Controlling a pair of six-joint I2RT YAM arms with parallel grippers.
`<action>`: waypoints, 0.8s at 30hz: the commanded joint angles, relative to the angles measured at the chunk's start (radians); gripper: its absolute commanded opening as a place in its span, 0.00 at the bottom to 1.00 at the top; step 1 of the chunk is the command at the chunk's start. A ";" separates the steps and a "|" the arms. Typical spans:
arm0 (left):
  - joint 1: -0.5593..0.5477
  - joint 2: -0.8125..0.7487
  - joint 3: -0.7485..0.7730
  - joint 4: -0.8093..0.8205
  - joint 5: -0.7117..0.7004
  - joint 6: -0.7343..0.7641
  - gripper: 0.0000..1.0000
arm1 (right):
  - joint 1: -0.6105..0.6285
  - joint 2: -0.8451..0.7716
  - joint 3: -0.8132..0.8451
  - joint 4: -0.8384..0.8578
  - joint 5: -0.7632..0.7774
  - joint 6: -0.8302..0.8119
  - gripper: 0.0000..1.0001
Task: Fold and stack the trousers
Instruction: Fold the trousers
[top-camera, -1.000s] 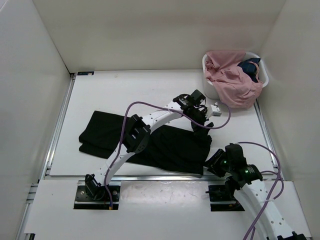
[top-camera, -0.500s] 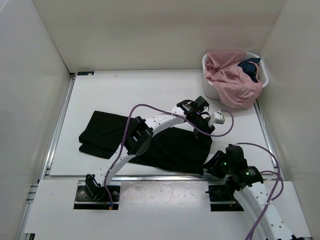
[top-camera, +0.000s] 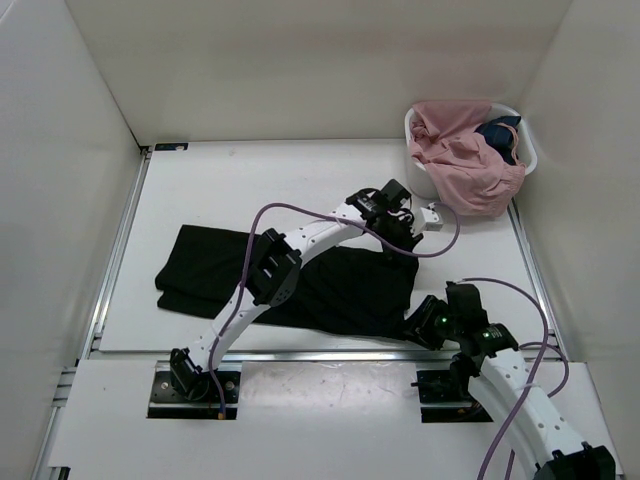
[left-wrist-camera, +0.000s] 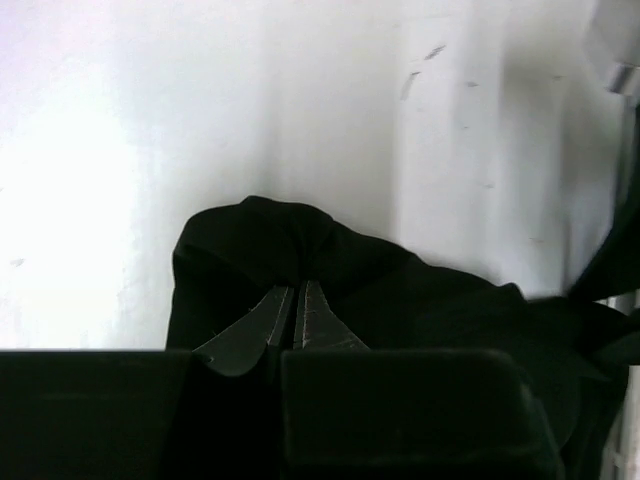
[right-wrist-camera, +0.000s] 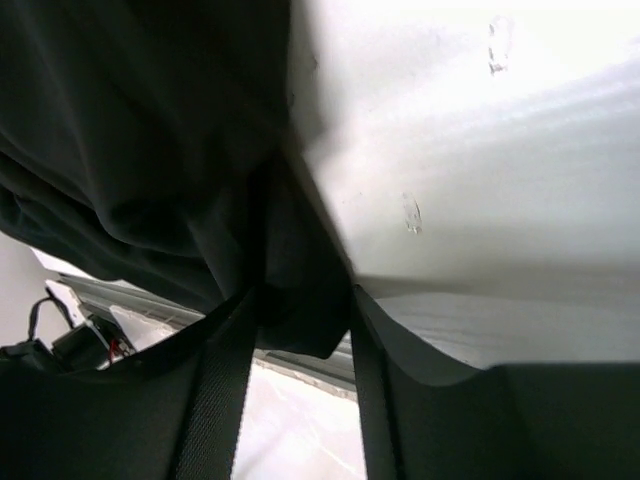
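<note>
The left gripper (left-wrist-camera: 297, 292) is now pinched shut on a bunched fold of the trousers (top-camera: 345, 290), where its jaws were spread wide a second ago. It is raised back from its lowest dip, and the garment's right edge is drawn inward. The right gripper (top-camera: 420, 326) is shifted slightly leftward.

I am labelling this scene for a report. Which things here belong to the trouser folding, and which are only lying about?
Belong to the job: black trousers; left tool, pinching their far right corner; right tool, closing on their near right corner.
Lying about: white basket; pink garment draped over it; dark blue garment inside it.
</note>
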 joint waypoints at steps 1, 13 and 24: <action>0.008 -0.060 0.032 0.020 -0.046 0.010 0.15 | 0.000 0.051 -0.040 0.028 0.010 -0.057 0.45; 0.086 -0.060 0.032 0.075 -0.272 0.001 0.15 | 0.000 -0.037 -0.025 -0.037 0.071 -0.017 0.00; 0.086 -0.078 0.023 0.084 -0.272 0.010 0.38 | 0.000 -0.047 0.001 -0.080 0.051 -0.030 0.50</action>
